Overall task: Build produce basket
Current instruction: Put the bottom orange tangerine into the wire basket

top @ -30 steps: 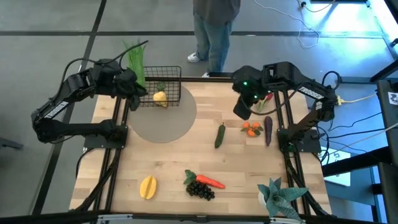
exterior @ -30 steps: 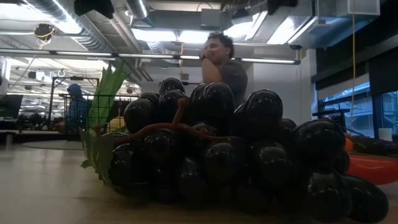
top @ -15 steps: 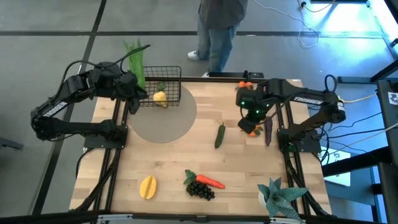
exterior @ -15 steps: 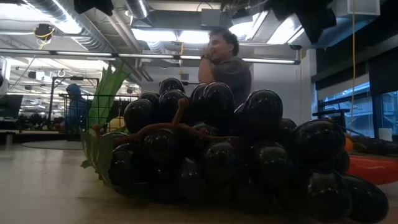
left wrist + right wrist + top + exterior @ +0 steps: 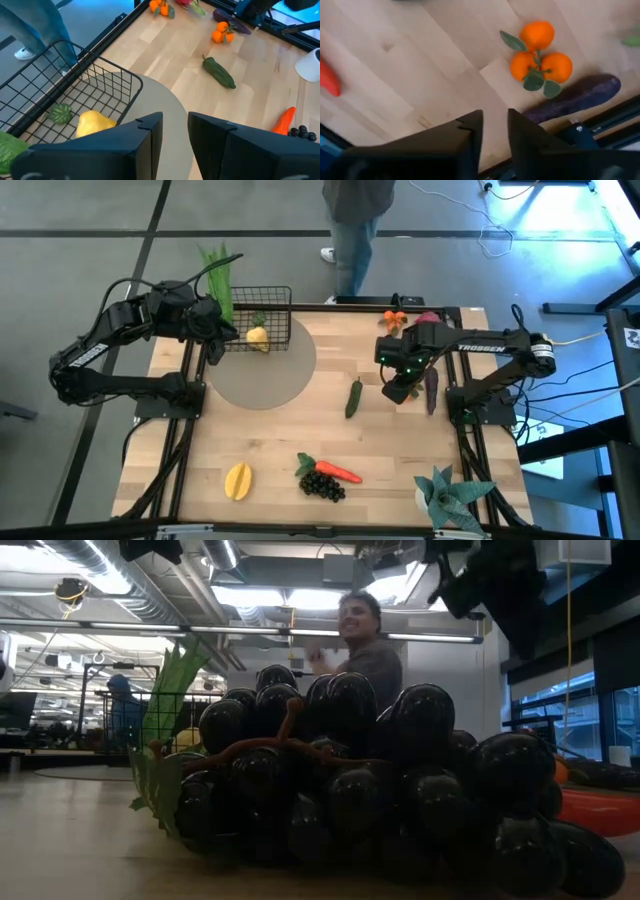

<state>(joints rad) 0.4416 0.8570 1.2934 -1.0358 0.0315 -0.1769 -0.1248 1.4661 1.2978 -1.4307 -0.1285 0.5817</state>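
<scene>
The black wire basket (image 5: pixel 262 318) stands at the table's far left on a grey round mat (image 5: pixel 265 365). In it lie a yellow fruit (image 5: pixel 95 123) and a small green piece (image 5: pixel 60 113), and a green leek (image 5: pixel 218 272) sticks up from its left end. My left gripper (image 5: pixel 175 134) hovers open by the basket's left side. My right gripper (image 5: pixel 494 134) points down, open, well above the table beside a tangerine bunch (image 5: pixel 538 52) and the purple eggplant (image 5: pixel 576 97). It touches neither. The cucumber (image 5: pixel 353 397) lies mid-table.
A second tangerine bunch (image 5: pixel 395 319) and the pink dragon fruit (image 5: pixel 426 318) lie at the far right edge. Carrot (image 5: pixel 338 472), grapes (image 5: pixel 325 486) and a yellow fruit (image 5: pixel 237 480) lie near the front edge, a spiky plant (image 5: pixel 450 495) front right. A person (image 5: pixel 355 230) stands behind the table.
My right gripper has come down and toward the table's near edge, tipping until it points straight down over the tangerines beside the eggplant. The person behind the table has shifted.
</scene>
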